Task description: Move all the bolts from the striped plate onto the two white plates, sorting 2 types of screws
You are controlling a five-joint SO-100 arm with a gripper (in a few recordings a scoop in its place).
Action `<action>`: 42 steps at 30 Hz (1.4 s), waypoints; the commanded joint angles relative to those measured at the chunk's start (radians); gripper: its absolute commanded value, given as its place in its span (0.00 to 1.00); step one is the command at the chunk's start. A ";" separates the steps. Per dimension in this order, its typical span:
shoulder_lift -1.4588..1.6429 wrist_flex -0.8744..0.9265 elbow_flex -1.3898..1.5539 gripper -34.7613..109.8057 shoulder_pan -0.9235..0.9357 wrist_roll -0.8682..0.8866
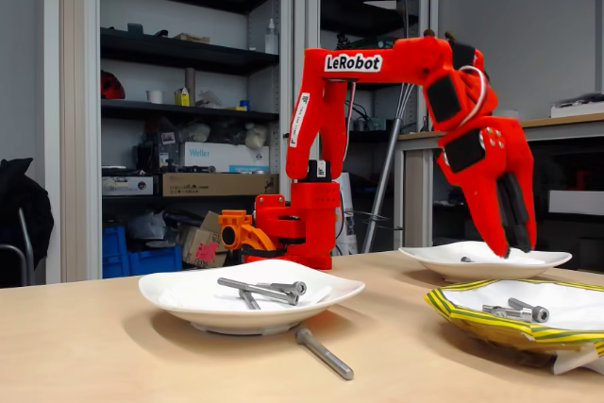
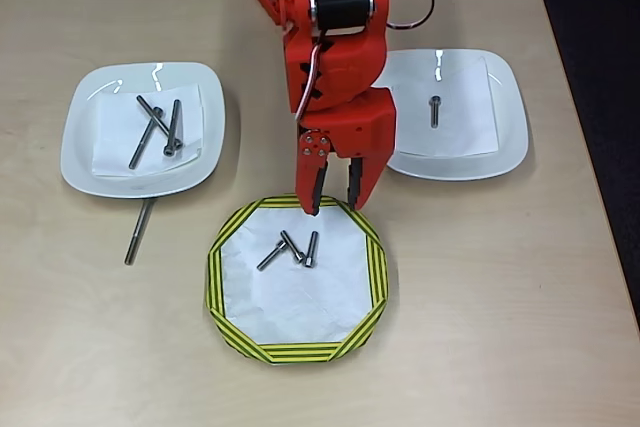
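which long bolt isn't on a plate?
The long bolt lying on the bare table, just below the left white plate in the overhead view. The other long ones lie crossed on that plate.

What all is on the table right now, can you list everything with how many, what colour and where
White plates: two, plain white, one left and one right of the arm in the overhead view.
Striped plate: one, yellow rim with dark stripes, front centre.
Long bolts: three, silver, on the left plate.
Stray bolt: one, silver, long, on the table below the left plate.
Short bolt: one, silver, on the right plate.
Short bolts: three, silver, on the striped plate.
Table: one, light wood.
Gripper: one, red, open, over the striped plate's far rim.
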 commanded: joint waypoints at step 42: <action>-0.261 0.003 -0.179 0.25 0.029 0.041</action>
